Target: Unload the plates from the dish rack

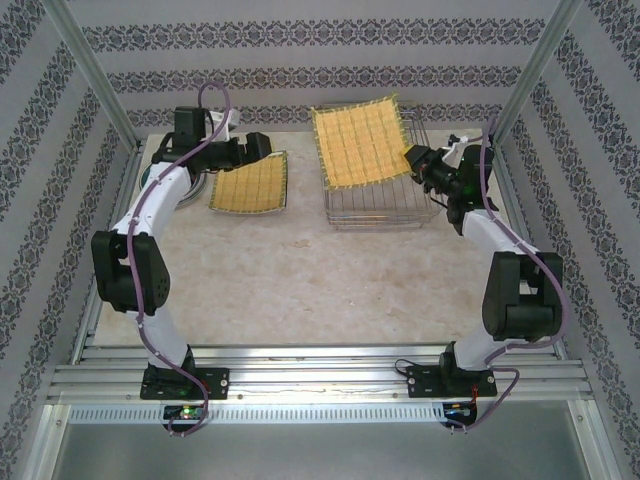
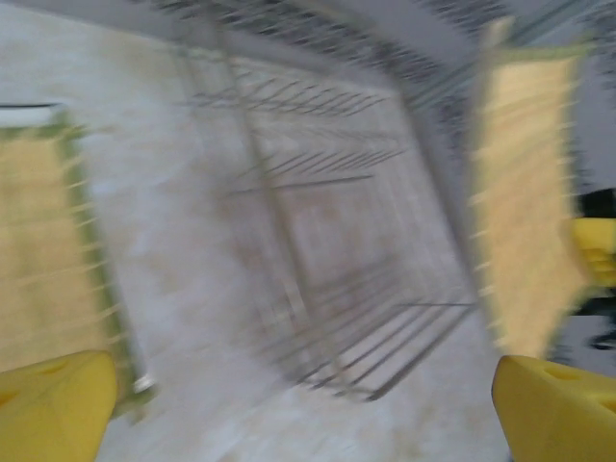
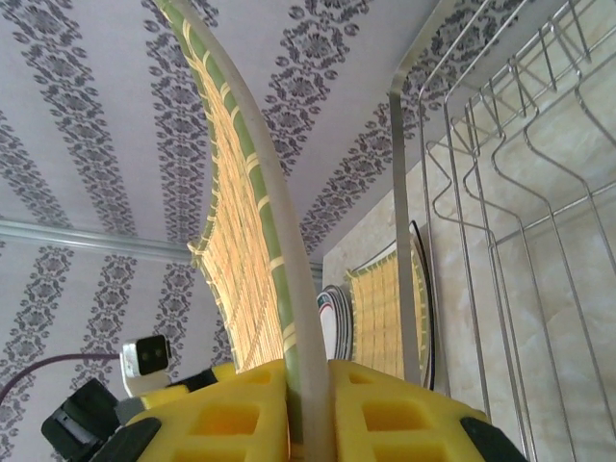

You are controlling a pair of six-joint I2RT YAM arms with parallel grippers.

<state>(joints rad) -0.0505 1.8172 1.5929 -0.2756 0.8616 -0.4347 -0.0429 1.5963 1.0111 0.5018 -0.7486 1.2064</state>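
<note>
While its near end sits on the table (image 1: 300, 270), rack (image 1: 385, 205) has one yellow plate (image 1: 362, 142) held tilted in the air over its far half. At the rack's right side, right gripper (image 1: 413, 158) is clamped on that plate's edge. Left of the rack and well apart from it, second yellow plate (image 1: 250, 183) lies flat beside round plates (image 1: 200, 187). Left gripper (image 1: 258, 146) hovers at that plate's far edge, jaws spread wide, holding nothing.
</note>
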